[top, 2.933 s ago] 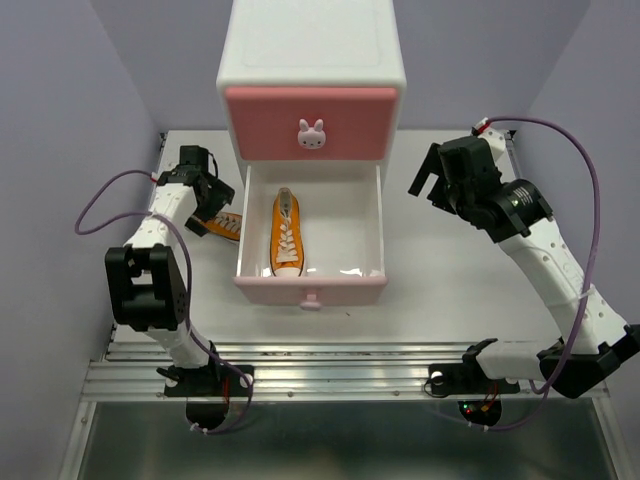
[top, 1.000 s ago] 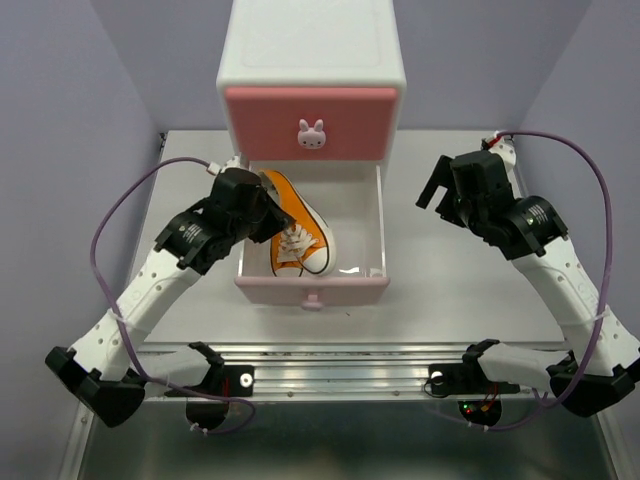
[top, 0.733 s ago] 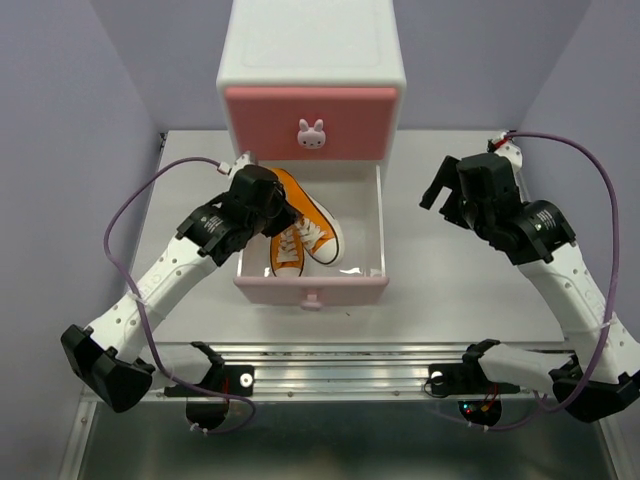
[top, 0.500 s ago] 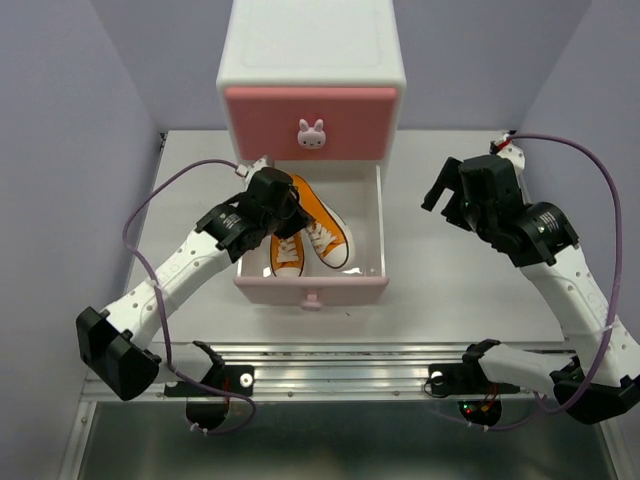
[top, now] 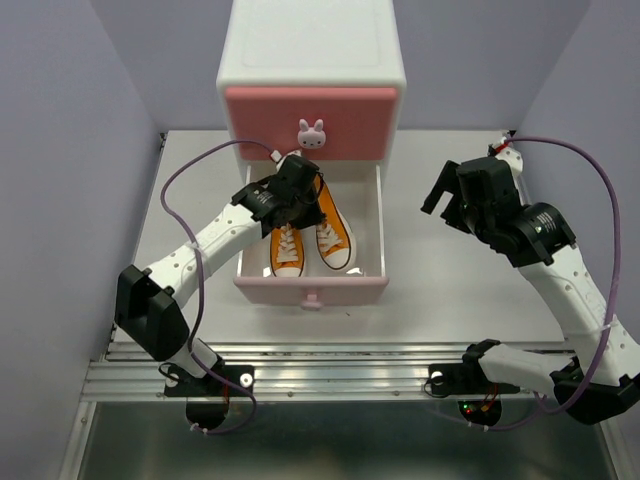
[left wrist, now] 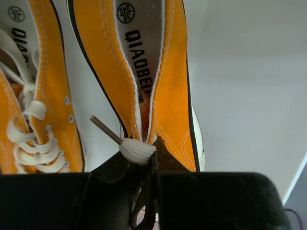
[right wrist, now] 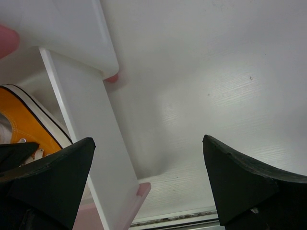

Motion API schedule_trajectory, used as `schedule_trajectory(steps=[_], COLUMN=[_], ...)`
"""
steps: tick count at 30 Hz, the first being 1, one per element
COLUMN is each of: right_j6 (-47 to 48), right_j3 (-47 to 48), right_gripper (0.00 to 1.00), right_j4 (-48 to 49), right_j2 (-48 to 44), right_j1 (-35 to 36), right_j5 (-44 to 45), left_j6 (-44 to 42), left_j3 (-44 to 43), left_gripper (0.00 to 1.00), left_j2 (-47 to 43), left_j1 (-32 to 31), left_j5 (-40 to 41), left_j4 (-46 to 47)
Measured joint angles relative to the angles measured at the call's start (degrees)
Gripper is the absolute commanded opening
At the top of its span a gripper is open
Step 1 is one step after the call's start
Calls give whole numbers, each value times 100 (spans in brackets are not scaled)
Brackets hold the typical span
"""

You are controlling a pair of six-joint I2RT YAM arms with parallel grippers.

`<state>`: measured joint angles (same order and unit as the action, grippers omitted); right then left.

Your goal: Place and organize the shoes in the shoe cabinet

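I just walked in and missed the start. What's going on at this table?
The left gripper is shut on the top of the laces of an orange sneaker. It holds that sneaker inside the open lower drawer of the white cabinet, beside the matching sneaker lying there, toes toward the drawer front. The right gripper hovers open and empty over the table, right of the drawer. The upper drawer is closed.

We see a robotics lab cell: plain lilac walls (top: 60, 120) box in a small white table (top: 450, 290), and a bare aluminium rail (top: 340, 372) at its near edge carries bolted arm mounts (top: 480, 385) and purple cables (top: 604, 190).
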<state>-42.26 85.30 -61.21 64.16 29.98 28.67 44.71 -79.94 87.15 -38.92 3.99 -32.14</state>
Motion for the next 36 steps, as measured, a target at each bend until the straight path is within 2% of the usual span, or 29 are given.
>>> schedule_trajectory(steps=[7, 12, 25, 36], right_j6=[4, 7, 153, 177], right_j3=[-111, -188, -188, -188], right_gripper=[100, 100, 100, 100], right_j4=[-7, -7, -4, -4], right_j2=[-48, -66, -68, -68], right_j1=[0, 0, 0, 0], right_j5=[-2, -2, -4, -2], left_j6=[-841, -1128, -1139, -1272], left_j3=[11, 293, 468, 188], left_gripper=[0, 0, 0, 0], left_j2=[-17, -96, 90, 398], left_j1=[2, 2, 2, 0], left_j5=[175, 175, 94, 109], left_j4=[-291, -313, -63, -210])
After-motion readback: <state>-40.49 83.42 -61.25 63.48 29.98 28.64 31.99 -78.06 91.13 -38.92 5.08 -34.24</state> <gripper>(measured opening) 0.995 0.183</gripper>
